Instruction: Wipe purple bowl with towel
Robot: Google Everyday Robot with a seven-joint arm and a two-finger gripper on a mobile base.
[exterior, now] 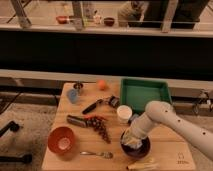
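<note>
The gripper (134, 134) reaches into the purple bowl (145, 150) against the towel (129, 142) — how wide it stands, I cannot tell.

Indoor robot test station, probably a lab set beside a canteen-style counter. A wooden table (165, 148) carries staged kitchenware: green tray (145, 95), orange bowl (52, 136), spoon (97, 154). Behind it run a metal railing (100, 28) and a counter with small bowls (109, 21). The gripper (132, 138) sits in the purple bowl (145, 150) near the table's front edge.
</note>
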